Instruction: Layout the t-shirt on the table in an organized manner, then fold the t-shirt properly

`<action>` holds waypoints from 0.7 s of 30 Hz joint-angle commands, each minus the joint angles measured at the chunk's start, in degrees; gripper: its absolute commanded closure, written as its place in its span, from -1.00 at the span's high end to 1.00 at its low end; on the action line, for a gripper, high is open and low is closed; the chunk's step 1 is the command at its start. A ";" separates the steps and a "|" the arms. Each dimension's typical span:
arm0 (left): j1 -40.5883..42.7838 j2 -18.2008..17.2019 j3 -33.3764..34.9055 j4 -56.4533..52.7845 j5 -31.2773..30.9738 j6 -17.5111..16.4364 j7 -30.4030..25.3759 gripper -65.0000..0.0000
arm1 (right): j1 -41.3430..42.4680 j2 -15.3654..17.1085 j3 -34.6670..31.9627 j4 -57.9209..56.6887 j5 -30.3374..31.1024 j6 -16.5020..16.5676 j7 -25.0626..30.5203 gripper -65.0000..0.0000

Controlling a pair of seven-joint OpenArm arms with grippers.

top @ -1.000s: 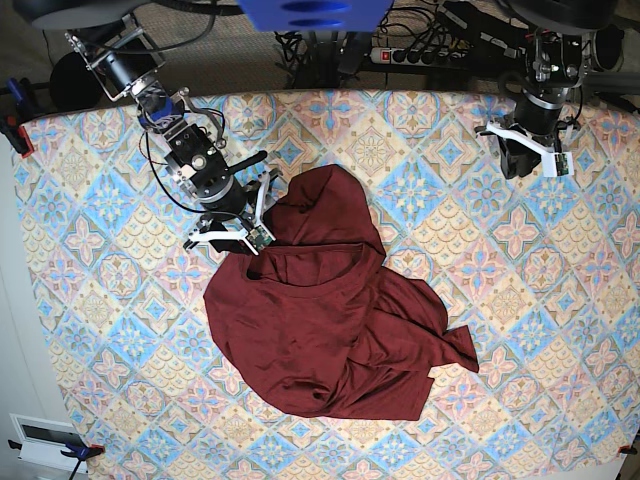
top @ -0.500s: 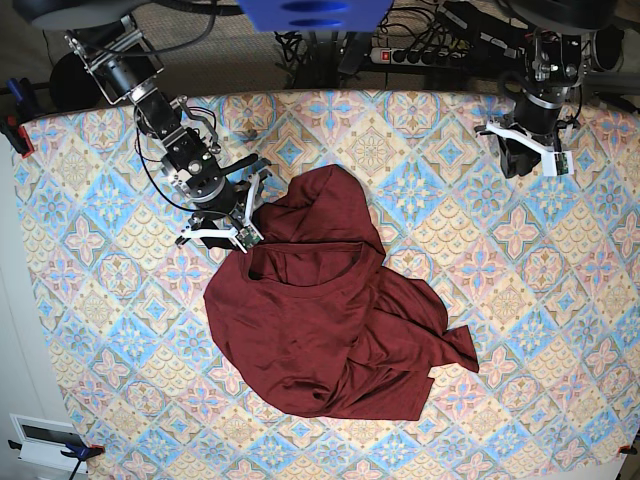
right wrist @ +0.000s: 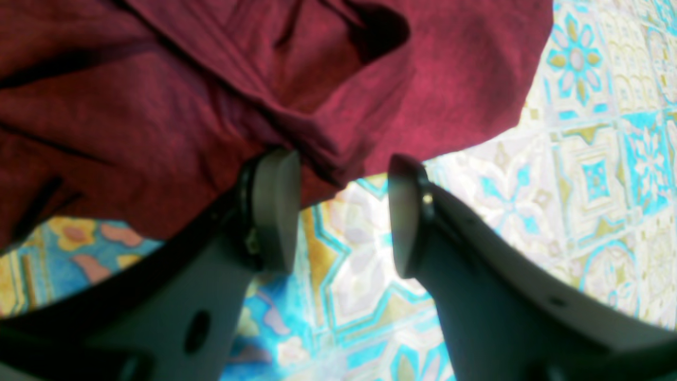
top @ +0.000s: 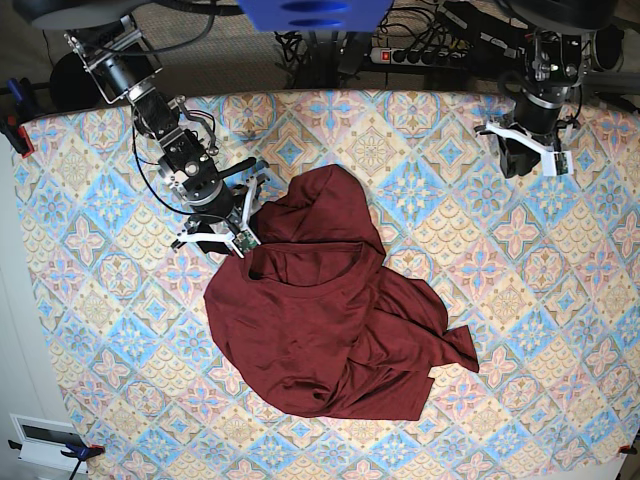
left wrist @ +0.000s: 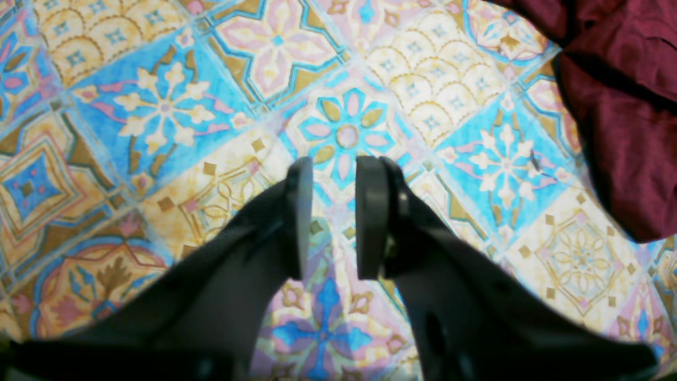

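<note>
The dark maroon t-shirt [top: 330, 310] lies crumpled in the middle of the patterned table [top: 520, 330], with its collar opening facing up. My right gripper [top: 222, 232] is at the shirt's upper-left edge, low over the cloth. In the right wrist view this gripper [right wrist: 338, 211] is open, and a folded edge of the t-shirt [right wrist: 211, 79] lies just beyond its fingertips; one pad [right wrist: 272, 211] overlaps the fabric. My left gripper [top: 520, 155] hovers at the far right, away from the shirt. Its pads [left wrist: 370, 217] stand a narrow gap apart over bare table [left wrist: 158, 106], and the left gripper [left wrist: 328, 217] holds nothing.
A power strip and cables [top: 410, 52] lie beyond the table's far edge. Clamps [top: 15, 130] grip the left edge. A white device [top: 45, 437] sits off the near-left corner. A corner of the t-shirt [left wrist: 624, 106] shows at the upper right of the left wrist view.
My right gripper has shifted slightly down and to the left along the shirt's upper-left edge. The shirt and the left arm have not moved.
</note>
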 commanded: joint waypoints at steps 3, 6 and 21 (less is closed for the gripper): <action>0.21 -0.62 -0.32 0.99 -0.03 -0.16 -1.16 -0.56 | 3.64 0.42 0.30 0.77 -0.14 -0.56 1.33 -0.21; 0.21 -0.62 -0.32 0.99 -0.03 -0.16 -1.16 -0.56 | 6.28 0.42 -0.05 0.50 -0.05 -0.56 1.33 -0.21; -0.05 -0.62 -0.32 0.90 -0.03 -0.16 -1.16 -0.56 | 7.51 0.42 -2.51 -4.95 0.04 -0.38 1.33 -0.21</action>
